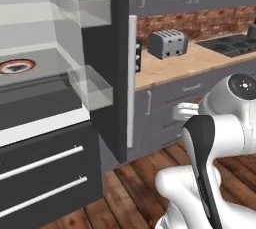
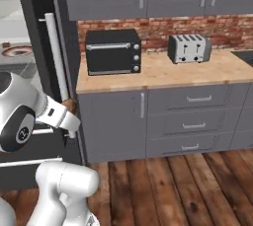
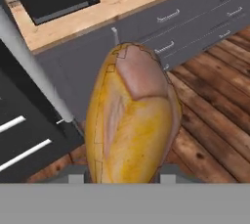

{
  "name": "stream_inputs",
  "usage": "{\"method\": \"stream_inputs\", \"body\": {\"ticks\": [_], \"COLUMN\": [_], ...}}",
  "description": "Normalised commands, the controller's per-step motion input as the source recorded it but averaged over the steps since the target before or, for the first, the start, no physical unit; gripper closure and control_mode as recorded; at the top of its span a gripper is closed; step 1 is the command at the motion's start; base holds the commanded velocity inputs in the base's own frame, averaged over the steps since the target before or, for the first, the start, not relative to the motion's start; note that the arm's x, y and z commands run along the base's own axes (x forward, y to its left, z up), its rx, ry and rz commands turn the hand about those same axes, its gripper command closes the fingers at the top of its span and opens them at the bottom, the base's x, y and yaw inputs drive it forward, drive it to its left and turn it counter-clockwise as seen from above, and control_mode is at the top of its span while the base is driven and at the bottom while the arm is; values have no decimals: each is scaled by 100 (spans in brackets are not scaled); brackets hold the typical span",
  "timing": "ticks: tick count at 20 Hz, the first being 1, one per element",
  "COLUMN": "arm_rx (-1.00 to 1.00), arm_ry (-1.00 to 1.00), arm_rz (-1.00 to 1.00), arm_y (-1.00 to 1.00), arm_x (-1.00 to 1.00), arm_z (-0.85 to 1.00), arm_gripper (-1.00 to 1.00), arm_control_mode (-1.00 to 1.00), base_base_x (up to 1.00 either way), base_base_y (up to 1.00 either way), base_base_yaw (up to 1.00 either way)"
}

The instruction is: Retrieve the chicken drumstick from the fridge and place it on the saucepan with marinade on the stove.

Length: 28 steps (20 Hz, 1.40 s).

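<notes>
The chicken drumstick (image 3: 129, 125), golden-brown and lumpy, sits between my fingers and takes up the middle of the hand view. My gripper (image 3: 122, 176) is shut on it, so the pads are mostly hidden behind the meat. In the right base view the gripper (image 2: 69, 114) hangs beside the fridge (image 2: 37, 3) door's pale handle, with a brown bit of drumstick (image 2: 70, 104) showing. The fridge (image 1: 102, 63) stands open. The stove (image 1: 232, 43) lies far right on the counter. A grey shape (image 1: 252, 30) at its far edge may be the saucepan; the marinade is out of view.
A black toaster oven (image 2: 112, 51) and a steel toaster (image 2: 189, 48) stand on the wooden counter (image 2: 163, 72). Clear door bins (image 1: 90, 88) jut from the open fridge door. A plate (image 1: 17, 66) rests on a fridge shelf. Grey drawers (image 2: 197, 116) line the cabinet front above wood flooring.
</notes>
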Motion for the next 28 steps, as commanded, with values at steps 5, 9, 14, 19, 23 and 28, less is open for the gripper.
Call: {"method": "stream_inputs", "body": {"ticks": [5,9,14,19,23,28], "arm_rx": [0,0,0,0,0,0], "arm_ry": [0,0,0,0,0,0], "arm_rz": [0,0,0,0,0,0], "arm_y": [0,0,0,0,0,0], "arm_x": [0,0,0,0,0,0], "arm_z": [0,0,0,0,0,0], "arm_gripper": [100,100,100,100,100,100], "arm_control_mode": [100,100,100,100,100,100], "base_base_x": [59,85,100,100,100,100], "base_base_y": [-100,-100,-100,-100,-100,-100], "base_base_yaw": [-5,-3,0,0,0,0]}}
